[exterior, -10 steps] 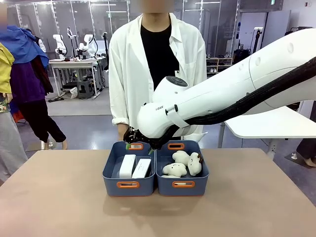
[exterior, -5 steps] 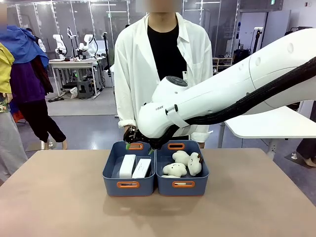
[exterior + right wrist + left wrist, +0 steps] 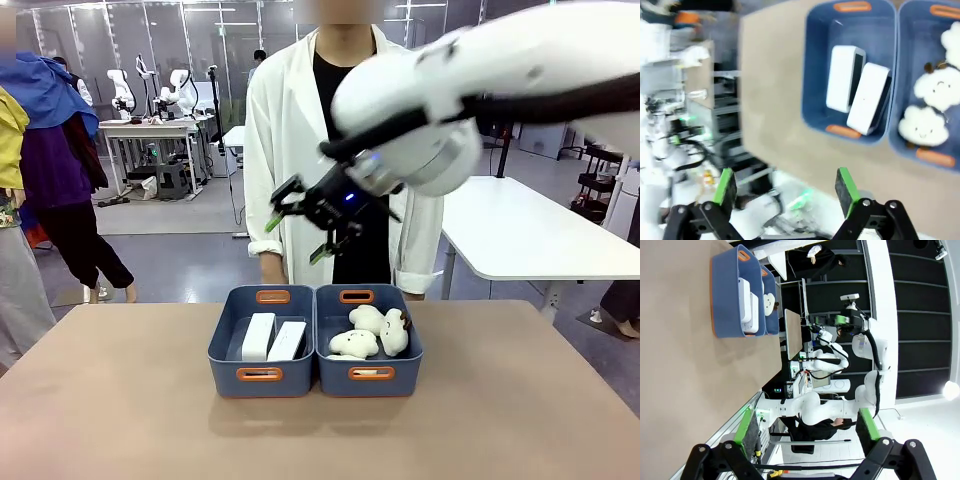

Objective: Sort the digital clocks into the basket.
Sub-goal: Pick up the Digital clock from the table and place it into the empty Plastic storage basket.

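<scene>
Front view: the right arm [image 3: 480, 90] enters from 3 o'clock and extends across the middle, raised well above the table [image 3: 120, 400]. Its right gripper [image 3: 297, 222] hangs in the air at 12 o'clock from the bins, in front of the person [image 3: 290, 130]; the green-padded fingers are spread wide and carry nothing.

Two blue bins stand side by side, touching, near the table centre. The basket [image 3: 222, 350], at 9 o'clock of the pair, contains both digital clocks [image 3: 272, 337]. The clocks lie side by side and parallel, just beside each other, with long axes running from 6 to 12 o'clock. The second bin [image 3: 412, 350], at 3 o'clock, contains the cream plush toys [image 3: 368, 332].

Right wrist view: the blurred picture looks down on both bins from above. The right gripper's fingers [image 3: 842, 185] are set far apart with open space between them. Both clocks lie inside the basket [image 3: 812, 90].

Left wrist view: the left gripper [image 3: 807, 432] has its green pads set wide apart and holds nothing. The basket [image 3: 722, 295] with the clocks appears far off at 11 o'clock
</scene>
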Controlling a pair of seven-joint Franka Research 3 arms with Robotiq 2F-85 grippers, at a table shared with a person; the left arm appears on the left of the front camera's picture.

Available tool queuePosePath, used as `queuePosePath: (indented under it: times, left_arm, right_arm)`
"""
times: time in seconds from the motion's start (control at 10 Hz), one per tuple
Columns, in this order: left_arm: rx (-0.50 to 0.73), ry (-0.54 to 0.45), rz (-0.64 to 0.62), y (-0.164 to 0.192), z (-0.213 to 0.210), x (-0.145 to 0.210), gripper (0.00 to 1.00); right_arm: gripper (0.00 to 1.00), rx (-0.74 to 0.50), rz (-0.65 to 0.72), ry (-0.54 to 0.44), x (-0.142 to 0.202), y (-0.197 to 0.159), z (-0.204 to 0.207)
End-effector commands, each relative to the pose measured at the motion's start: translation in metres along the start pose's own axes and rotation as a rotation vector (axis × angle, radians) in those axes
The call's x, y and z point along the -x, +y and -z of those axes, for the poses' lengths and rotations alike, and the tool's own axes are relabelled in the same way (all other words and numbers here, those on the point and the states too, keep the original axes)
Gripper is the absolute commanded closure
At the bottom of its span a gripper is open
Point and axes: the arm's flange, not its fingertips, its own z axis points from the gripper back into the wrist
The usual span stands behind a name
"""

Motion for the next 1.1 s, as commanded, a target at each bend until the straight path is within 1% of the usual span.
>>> queuePosePath:
  times: [0.0,0.2,0.4,0.6,0.8,0.9,1.0]
  left_arm:
    - [-0.022,-0.004,-0.015,-0.004,0.000,0.004,0.00]
    - [-0.022,-0.004,-0.015,-0.004,0.000,0.004,0.00]
    - [-0.022,-0.004,-0.015,-0.004,0.000,0.004,0.00]
    - [-0.022,-0.004,-0.015,-0.004,0.000,0.004,0.00]
    - [-0.022,-0.004,-0.015,-0.004,0.000,0.004,0.00]
    - [-0.022,-0.004,-0.015,-0.004,0.000,0.004,0.00]
    - [-0.022,-0.004,-0.015,-0.004,0.000,0.004,0.00]
  right_arm:
    - [0.00,-0.219,0.156,0.073,0.006,-0.094,-0.068]
    - [0.00,-0.453,0.216,0.118,0.008,-0.151,-0.123]
    - [0.00,-0.637,0.257,0.092,0.004,-0.221,-0.171]
    - [0.00,-0.671,0.281,0.102,0.006,-0.269,-0.204]
    - [0.00,-0.654,0.318,0.066,0.021,-0.300,-0.236]
    - [0.00,-0.599,0.342,0.038,0.026,-0.305,-0.246]
    - [0.00,-0.518,0.391,0.037,0.021,-0.307,-0.241]
